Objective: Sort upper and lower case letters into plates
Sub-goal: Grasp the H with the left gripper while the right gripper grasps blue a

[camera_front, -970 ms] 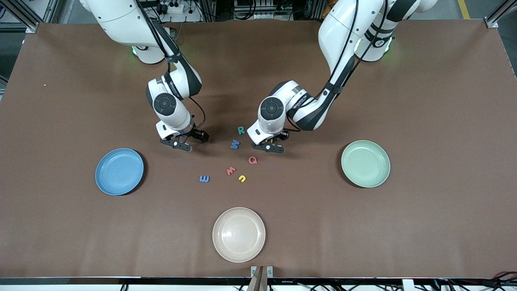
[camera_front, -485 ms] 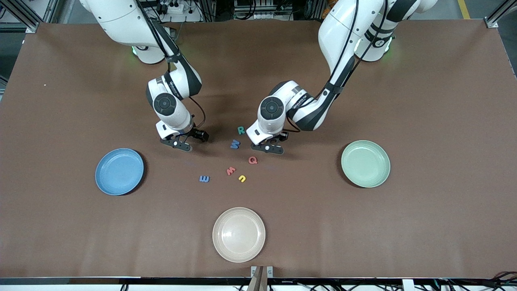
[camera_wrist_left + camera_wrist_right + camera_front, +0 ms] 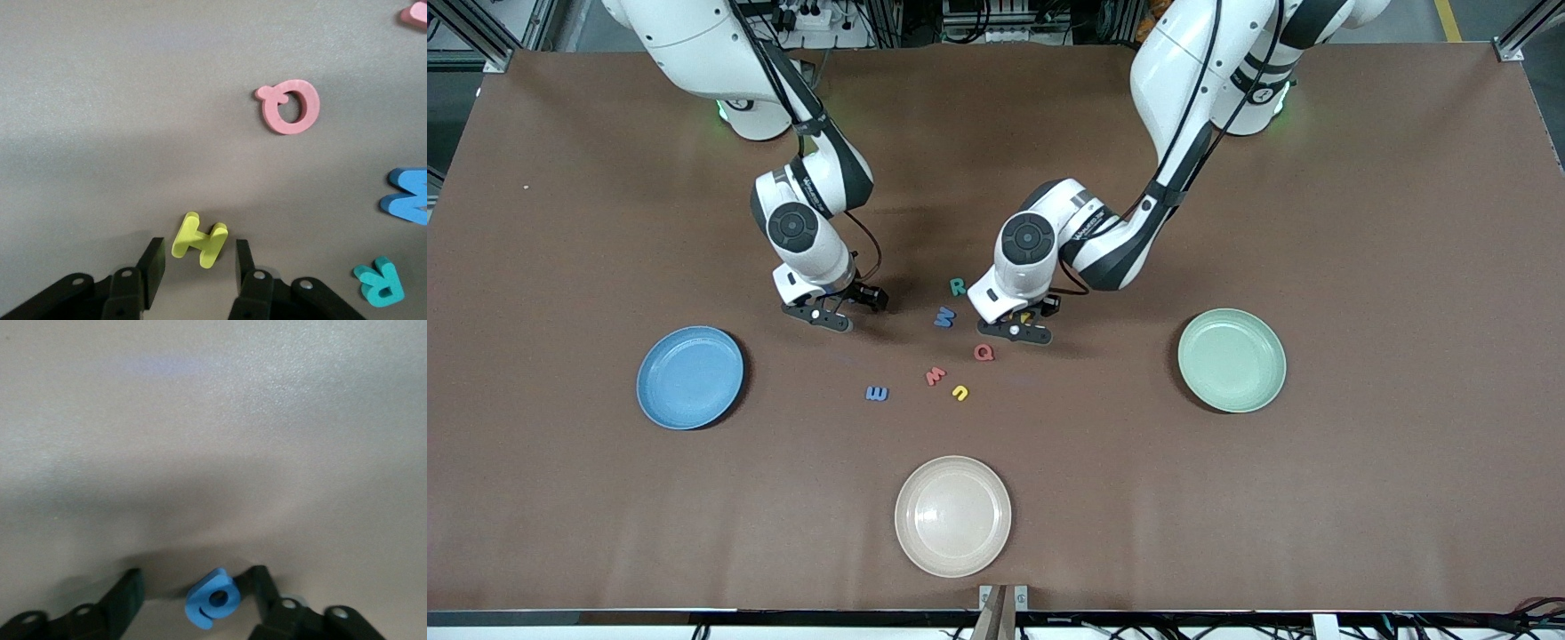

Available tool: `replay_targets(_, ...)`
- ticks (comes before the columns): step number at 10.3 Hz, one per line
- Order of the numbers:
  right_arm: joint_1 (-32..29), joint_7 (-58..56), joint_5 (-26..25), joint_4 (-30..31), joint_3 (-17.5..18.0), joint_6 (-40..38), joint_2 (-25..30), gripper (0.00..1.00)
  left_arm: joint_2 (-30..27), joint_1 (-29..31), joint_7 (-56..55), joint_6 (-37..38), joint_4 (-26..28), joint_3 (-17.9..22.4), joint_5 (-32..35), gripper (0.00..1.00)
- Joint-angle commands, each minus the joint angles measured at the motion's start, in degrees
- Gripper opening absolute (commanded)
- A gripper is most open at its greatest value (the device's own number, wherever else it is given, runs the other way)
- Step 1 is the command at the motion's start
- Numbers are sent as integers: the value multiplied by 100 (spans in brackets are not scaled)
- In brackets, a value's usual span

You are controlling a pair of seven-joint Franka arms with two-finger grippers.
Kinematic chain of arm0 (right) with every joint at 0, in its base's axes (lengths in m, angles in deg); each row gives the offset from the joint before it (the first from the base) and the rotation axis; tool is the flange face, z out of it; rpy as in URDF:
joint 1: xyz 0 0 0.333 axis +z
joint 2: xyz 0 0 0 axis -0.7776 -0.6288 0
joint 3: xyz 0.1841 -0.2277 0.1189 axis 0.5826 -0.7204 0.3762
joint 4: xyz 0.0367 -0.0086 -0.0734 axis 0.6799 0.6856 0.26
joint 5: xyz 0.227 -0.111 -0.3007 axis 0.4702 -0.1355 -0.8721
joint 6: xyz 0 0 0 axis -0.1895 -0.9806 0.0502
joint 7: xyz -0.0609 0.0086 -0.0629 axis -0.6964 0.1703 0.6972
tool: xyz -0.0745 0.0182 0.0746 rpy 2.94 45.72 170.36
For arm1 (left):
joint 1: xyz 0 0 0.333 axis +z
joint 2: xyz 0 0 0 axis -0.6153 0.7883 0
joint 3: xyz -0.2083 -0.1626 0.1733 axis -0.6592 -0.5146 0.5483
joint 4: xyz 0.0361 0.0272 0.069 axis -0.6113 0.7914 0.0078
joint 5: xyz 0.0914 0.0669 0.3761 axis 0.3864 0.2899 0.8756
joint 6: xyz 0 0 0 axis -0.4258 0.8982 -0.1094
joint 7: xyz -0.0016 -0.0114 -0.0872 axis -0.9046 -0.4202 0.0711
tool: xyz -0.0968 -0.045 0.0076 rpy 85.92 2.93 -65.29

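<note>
Left pincer (image 3: 193,270) sits low over the table (image 3: 1360,222), fingers narrowed around a yellow H (image 3: 199,240). The H looks tilted and slight gaps show each side, so a firm grip isn't confirmed.

Right pincer (image 3: 193,597) is down near the blue plate (image 3: 689,377), fingers straddling a small blue letter (image 3: 213,599): one finger touching it, the other apart, so partly open and not gripping.

Loose between the arms: teal R (image 3: 958,286), blue W (image 3: 944,316), red Q (image 3: 983,353), red M (image 3: 935,375), yellow U (image 3: 960,392), blue E (image 3: 877,393).

Pale green plate (image 3: 1232,359) holds nothing, likewise the blue one. A cream plate (image 3: 952,516) lies nearest the camera.

Brown matte table; aluminium framing along the base edge.
</note>
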Motion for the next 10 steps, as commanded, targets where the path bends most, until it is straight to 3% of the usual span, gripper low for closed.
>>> replay_targets(1,115,160,37,136,-24,7,81,1,-1,-11,38,9,33,22,106,51)
replay_targets(7,98,133,37,58,-24,-309,344,1,131,-55,179,-35,25,13,668,53)
replay_targets(10,-129,-15,11,-441,-94,-852,424,0,139,-55,276,-61,16,22,713,52)
